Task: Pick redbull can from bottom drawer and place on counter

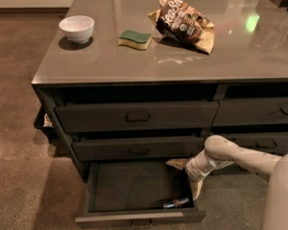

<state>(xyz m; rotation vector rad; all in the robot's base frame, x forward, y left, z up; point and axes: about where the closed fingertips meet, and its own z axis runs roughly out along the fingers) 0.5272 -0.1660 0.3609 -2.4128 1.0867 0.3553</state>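
The redbull can point(176, 203) lies on its side in the front right corner of the bottom drawer point(129, 218), which is pulled out. My gripper point(186, 177) hangs over the drawer's right edge, just above and behind the can. It is open and holds nothing, with one cream finger point(174, 163) pointing left and the other pointing down. The glossy grey-brown counter point(134, 61) tops the cabinet above.
On the counter stand a white bowl point(77, 28), a green and yellow sponge point(135, 39) and a brown snack bag point(184, 23). Two shut drawers point(137, 116) sit above the open one. My arm point(249, 159) comes in from the right.
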